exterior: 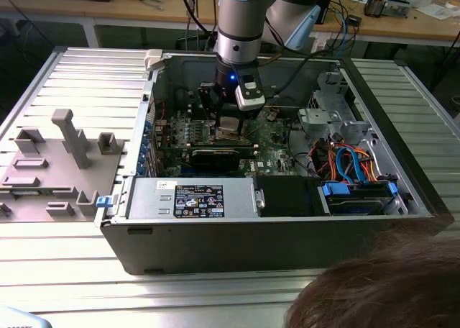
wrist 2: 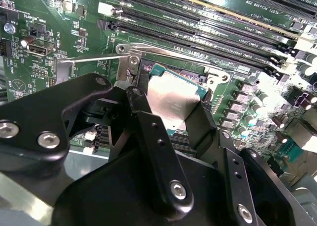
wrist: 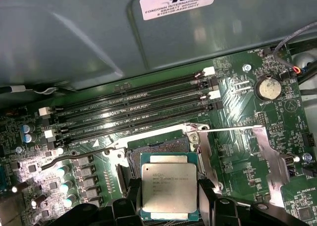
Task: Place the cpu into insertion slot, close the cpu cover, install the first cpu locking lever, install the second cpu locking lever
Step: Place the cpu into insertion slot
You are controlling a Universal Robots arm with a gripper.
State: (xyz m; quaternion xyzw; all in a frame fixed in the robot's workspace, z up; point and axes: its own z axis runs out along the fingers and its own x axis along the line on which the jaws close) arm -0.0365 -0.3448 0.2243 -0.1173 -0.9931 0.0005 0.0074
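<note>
My gripper [exterior: 228, 118] is down inside the open computer case, over the motherboard [exterior: 269, 135]. Its black fingers [wrist: 205, 198] are shut on two opposite edges of the cpu [wrist: 168, 186], a flat square chip with a dull silvery-tan top. The cpu [wrist 2: 173, 103] hangs level over the insertion slot [wrist: 157, 149], covering part of it; dark socket area still shows beyond its far edge. I cannot tell whether it touches the socket. The silvery cpu cover [wrist: 270, 159] is swung open to one side. One thin locking lever [wrist: 230, 130] sticks out toward the cover, another [wrist: 74, 156] lies on the opposite side.
Rows of memory slots [wrist: 133, 112] run just beyond the socket. In the exterior view a black card [exterior: 215, 157] and the power supply [exterior: 190, 198] lie in front of the board, with cables [exterior: 352, 162] at the right. A grey fixture [exterior: 57, 162] sits left; a person's hair [exterior: 381, 292] shows at the bottom right.
</note>
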